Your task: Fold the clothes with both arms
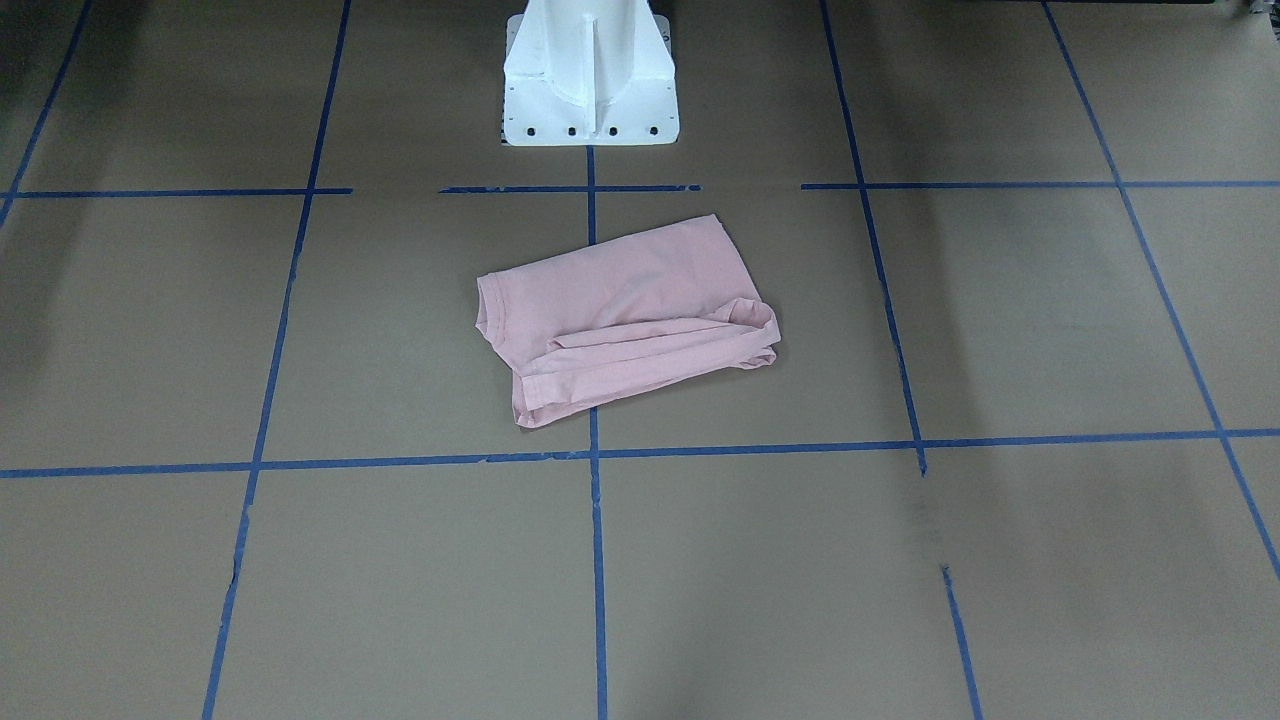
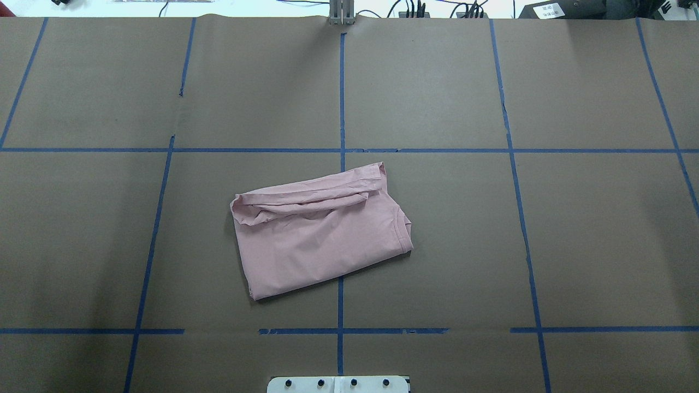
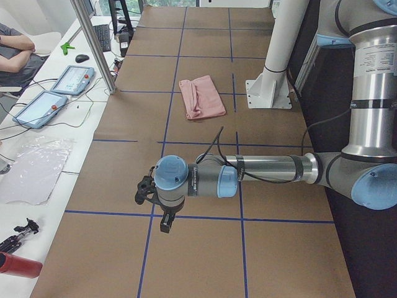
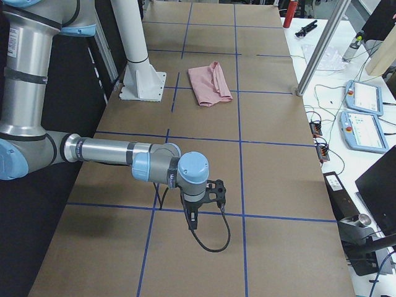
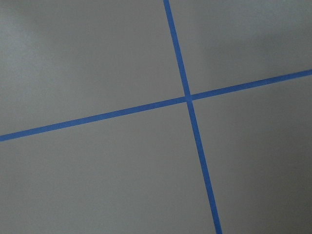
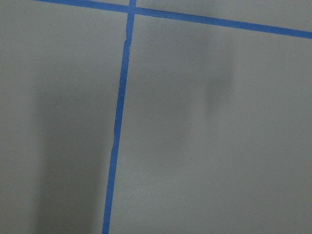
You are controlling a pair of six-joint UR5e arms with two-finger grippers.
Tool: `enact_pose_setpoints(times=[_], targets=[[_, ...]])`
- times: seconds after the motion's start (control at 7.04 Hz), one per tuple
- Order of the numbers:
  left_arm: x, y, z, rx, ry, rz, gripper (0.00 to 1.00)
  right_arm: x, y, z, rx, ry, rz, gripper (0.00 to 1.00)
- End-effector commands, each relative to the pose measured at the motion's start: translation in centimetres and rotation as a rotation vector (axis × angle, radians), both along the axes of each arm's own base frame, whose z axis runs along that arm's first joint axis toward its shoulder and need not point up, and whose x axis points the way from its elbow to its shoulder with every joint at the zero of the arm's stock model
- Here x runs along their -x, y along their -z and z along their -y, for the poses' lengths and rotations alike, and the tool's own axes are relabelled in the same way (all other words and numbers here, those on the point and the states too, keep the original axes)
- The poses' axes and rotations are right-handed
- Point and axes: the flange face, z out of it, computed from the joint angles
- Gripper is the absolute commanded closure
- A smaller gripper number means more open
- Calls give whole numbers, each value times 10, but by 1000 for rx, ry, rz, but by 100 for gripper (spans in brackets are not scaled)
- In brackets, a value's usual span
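The clothes are one pale pink T-shirt (image 1: 620,310) (image 2: 322,234), folded into a rough rectangle with its plain side up, on the brown table in front of the pedestal. It also shows small in both side views (image 3: 201,96) (image 4: 209,83). Neither arm touches it. My left gripper (image 3: 164,225) hangs over a blue tape line at the table's left end, far from the shirt. My right gripper (image 4: 190,221) hangs over the right end. Both show only in the side views, so I cannot tell whether either is open or shut. The wrist views show only brown paper and blue tape.
The white pedestal base (image 1: 590,80) (image 2: 338,385) stands just behind the shirt. Blue tape lines (image 2: 341,150) divide the brown table. Beyond the far edge are a metal post (image 3: 93,43), teach pendants (image 3: 59,90) (image 4: 362,117), cables and a seated person (image 3: 12,53).
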Motion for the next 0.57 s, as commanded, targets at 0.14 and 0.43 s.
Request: enact_pose_setpoints(times=[0.14,0.43], targets=[[-12,5,4,23,-23,12,0,0,-2,-1,4,0,3,0],[-12,7,5,10,-28,13,0,0,-9,-3,15,0,-1,0]])
